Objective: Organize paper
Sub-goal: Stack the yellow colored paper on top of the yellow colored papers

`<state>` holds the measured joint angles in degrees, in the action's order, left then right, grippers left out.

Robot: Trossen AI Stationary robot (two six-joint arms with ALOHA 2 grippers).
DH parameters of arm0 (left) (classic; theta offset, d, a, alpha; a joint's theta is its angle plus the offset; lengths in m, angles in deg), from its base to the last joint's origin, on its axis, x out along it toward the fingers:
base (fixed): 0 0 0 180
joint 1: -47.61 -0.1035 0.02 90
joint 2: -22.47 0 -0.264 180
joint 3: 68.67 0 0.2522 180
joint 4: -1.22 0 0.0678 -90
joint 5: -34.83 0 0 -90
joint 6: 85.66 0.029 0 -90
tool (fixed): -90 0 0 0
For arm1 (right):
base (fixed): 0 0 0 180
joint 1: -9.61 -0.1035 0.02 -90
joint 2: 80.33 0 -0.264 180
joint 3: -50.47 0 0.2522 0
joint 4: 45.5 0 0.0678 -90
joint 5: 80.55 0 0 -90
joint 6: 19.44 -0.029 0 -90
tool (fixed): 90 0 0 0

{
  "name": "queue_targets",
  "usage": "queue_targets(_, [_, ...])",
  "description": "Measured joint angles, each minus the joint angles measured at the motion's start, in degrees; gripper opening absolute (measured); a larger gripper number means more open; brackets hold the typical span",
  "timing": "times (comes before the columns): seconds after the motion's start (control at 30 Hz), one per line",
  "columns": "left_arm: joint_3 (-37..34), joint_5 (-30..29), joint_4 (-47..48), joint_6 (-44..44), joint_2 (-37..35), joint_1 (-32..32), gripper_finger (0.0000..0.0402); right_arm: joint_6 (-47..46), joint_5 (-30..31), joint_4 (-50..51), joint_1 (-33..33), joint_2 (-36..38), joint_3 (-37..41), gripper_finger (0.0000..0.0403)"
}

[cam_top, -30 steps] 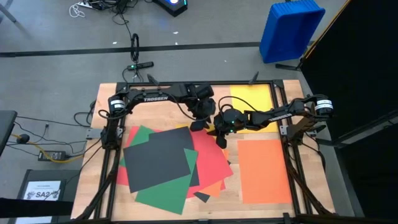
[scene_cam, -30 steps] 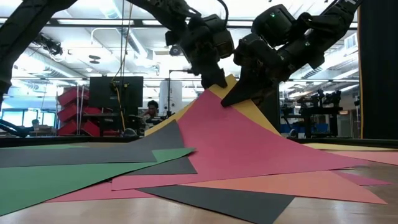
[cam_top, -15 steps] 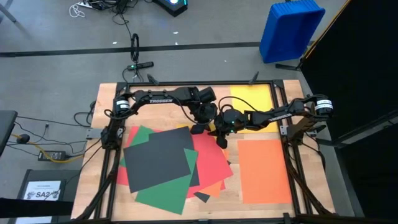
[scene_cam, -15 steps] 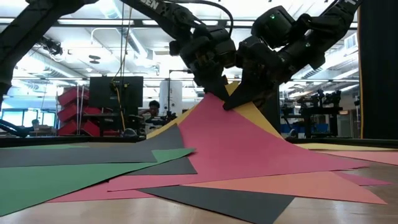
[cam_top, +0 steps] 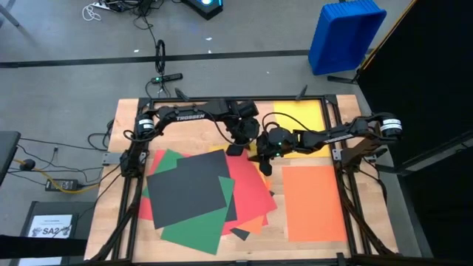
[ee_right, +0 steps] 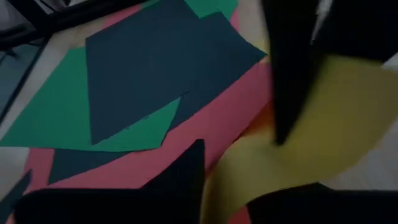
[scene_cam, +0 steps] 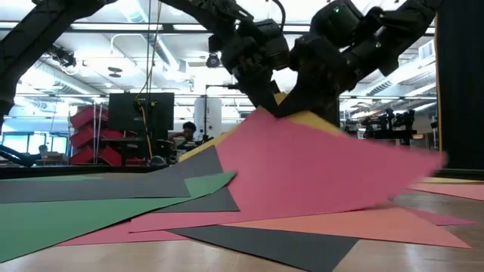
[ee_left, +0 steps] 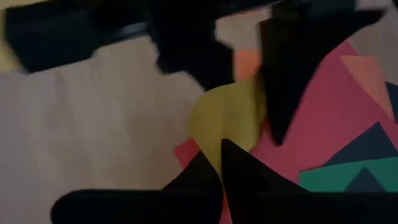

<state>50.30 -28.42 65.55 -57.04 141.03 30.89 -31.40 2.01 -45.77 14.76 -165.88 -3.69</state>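
Both grippers meet at the centre of the high view, above the far corner of a jumbled paper pile (cam_top: pixel 207 196). The left gripper (cam_top: pixel 235 149) has its fingers pressed together on a raised yellow sheet; in the low view a red sheet stands lifted off the wooden table (cam_top: pixel 188 137) like a tent, its right edge blurred. The right gripper (cam_top: pixel 263 164) sits just beside it, fingers a little apart, with the same curled yellow sheet (ee_right: pixel 311 149) between them; whether they actually pinch it I cannot tell.

The pile fills the lower left and middle of the table: a dark grey sheet (cam_top: pixel 188 188) on top, green sheets (cam_top: pixel 192 229) beneath it and red under those, their corners fanned at different angles. An orange sheet (cam_top: pixel 314 203) lies flat and alone at the lower right, its edges square with the table. Another yellow sheet (cam_top: pixel 299 114) lies at the upper right, partly under the right arm. Bare wood shows along the upper left of the table and in a narrow strip between the pile and the orange sheet.
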Motion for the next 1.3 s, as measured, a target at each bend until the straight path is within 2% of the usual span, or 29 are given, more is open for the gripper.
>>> queue_targets(0.23, [5.31, -3.31, 3.41, 2.47, 0.0, -0.16, 0.0001, -0.05, 0.2, 6.49, -0.5, 5.74, -0.06, 0.016])
queue_targets(0.33, [7.34, -4.44, 5.03, 2.71, 0.0, -0.32, 0.0001, -0.07, 2.14, 9.61, -0.91, 8.17, -0.09, 0.0186])
queue_targets(0.5, [10.45, -5.0, 6.97, 2.88, 0.0, -0.55, 0.0, -0.06, 4.83, 12.5, -1.16, 10.15, -0.09, 0.021])
queue_targets(0.67, [13.91, -5.91, 8.38, 4.16, 0.0, -0.53, 0.0, -0.85, 7.22, 13.44, -0.94, 10.37, -0.09, 0.0212])
queue_targets(0.87, [17.86, -6.6, 9.8, 5.15, -0.02, -0.55, 0.0, -2.24, 7.89, 15.77, 1.07, 10.31, -0.07, 0.0175])
queue_targets(1.0, [19.77, -7.36, 10.69, 5.67, -0.02, -0.55, 0.0, -2.88, 7.84, 15.78, 1.77, 10.31, -0.07, 0.0116])
queue_targets(1.17, [20.9, -8.53, 10.87, 5.88, -0.02, -0.62, 0.0, -2.19, 7.77, 15.62, 1.79, 10.54, -0.07, 0.0022])
queue_targets(1.3, [21.34, -10.88, 9.57, 5.88, -0.02, -0.62, 0.0, -1.5, 7.9, 15.3, 1.81, 11.0, -0.02, 0.0003])
